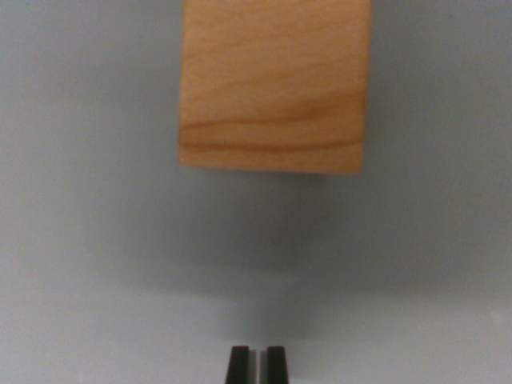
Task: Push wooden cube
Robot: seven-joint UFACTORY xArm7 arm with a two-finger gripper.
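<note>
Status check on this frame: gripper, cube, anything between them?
Gripper shut, fingertips nearly together, holding nothing. Wooden cube ahead at top of wrist view, not touched. Bare grey surface between them.

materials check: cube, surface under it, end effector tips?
Wooden cube: light unpainted wood, matte, with darker grain lines across its face. Surface: smooth pale grey, material unclear, faintly glossy. End effector: two black tips nearly together, likely rubber or plastic; too blurred to tell.

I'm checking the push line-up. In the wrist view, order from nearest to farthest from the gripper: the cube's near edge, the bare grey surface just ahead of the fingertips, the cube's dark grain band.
1. Grey surface, directly ahead of the gripper.
2. Wooden cube near edge, above centre.
3. Dark grain band, slightly higher on the cube.
</note>
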